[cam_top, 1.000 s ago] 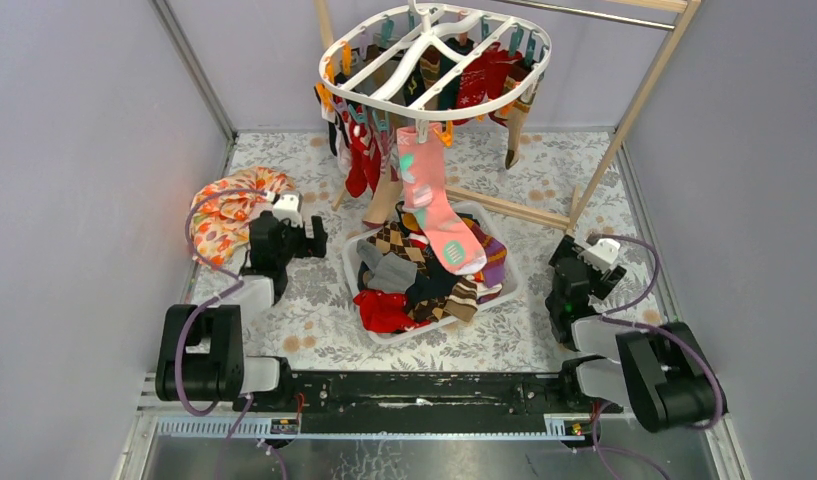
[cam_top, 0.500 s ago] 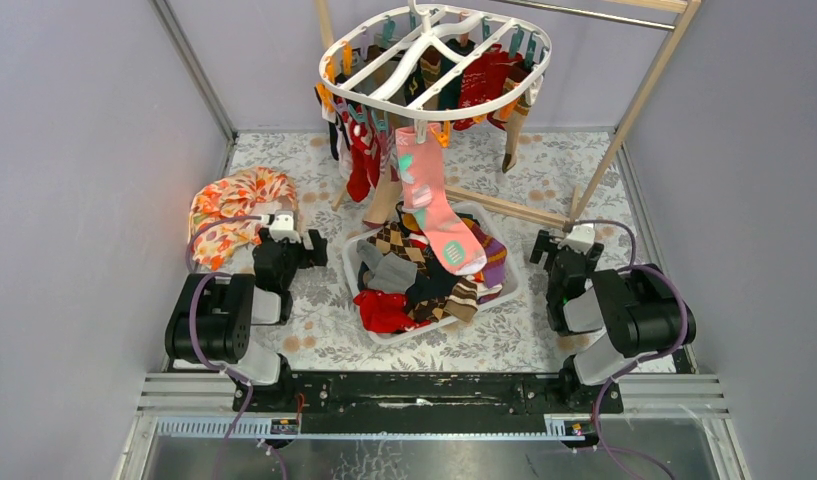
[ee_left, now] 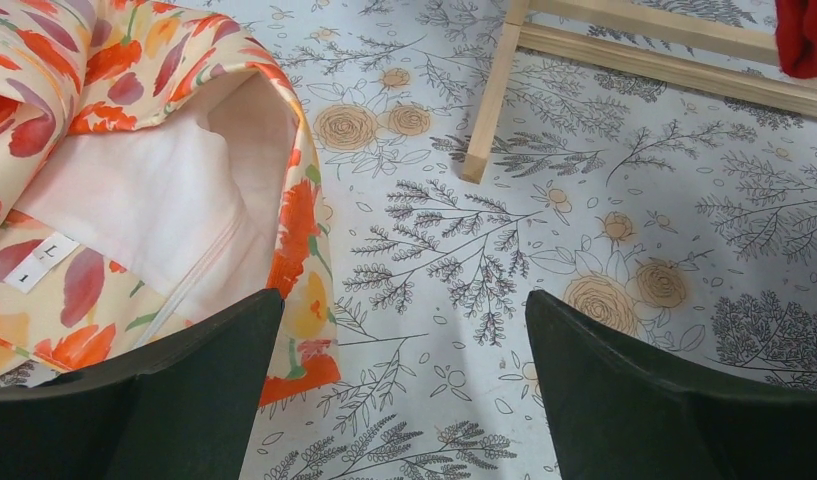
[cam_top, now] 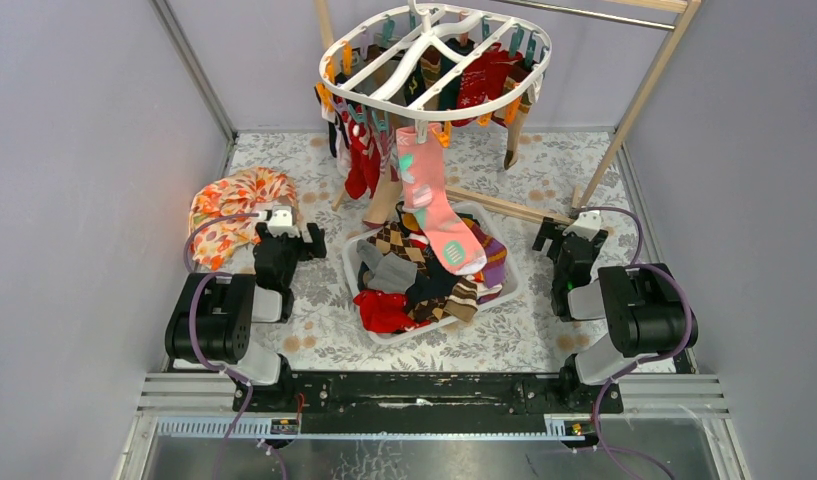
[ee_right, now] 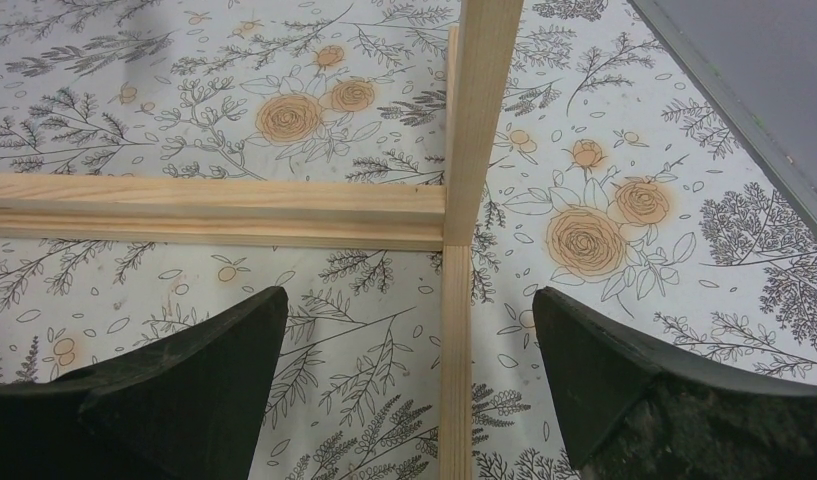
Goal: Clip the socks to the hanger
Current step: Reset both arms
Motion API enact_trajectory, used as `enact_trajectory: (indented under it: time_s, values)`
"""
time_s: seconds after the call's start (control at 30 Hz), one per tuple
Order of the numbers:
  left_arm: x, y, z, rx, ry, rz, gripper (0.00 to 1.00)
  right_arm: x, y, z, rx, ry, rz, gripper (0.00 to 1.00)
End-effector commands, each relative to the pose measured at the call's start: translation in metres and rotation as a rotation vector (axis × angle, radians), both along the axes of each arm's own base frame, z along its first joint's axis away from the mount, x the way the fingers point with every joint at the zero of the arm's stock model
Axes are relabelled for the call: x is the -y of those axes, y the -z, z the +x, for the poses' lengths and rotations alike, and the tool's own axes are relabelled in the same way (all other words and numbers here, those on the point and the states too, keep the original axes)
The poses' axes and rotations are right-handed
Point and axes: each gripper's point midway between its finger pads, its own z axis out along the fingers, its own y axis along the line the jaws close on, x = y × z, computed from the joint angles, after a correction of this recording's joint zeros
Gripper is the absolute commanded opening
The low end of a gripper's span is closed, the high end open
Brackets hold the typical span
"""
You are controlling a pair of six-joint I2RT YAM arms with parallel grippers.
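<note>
one hanger point(cam_top: 399, 108), perhaps ten socks point(cam_top: 429, 205) clipped; left gripper point(ee_left: 404, 320) and right gripper point(ee_right: 409, 310) gape.

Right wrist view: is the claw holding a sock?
No, the right claw is open and empty, with only the wooden frame and the floral table cover showing in its gap.

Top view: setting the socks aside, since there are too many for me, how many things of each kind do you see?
Robot arms: 2, the left arm and the right arm
White clip hanger: 1
Wooden frame: 1
White basket: 1
Orange floral cloth: 1
Total: 6
</note>
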Motion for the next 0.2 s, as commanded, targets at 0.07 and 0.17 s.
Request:
enact_trajectory:
  time_s: [0.07,0.17]
  values:
    - [-0.0003,-0.0218,0.0106,0.081,-0.016,0.031,0.99,-0.0011,-0.0128,0.0032,0.047,-0.006,0.01,1.0]
    - [0.002,-0.0231,0.0088,0.091,-0.015,0.028,0.99,-0.0013,-0.0127,0.0032,0.047,-0.007,0.011,1.0]
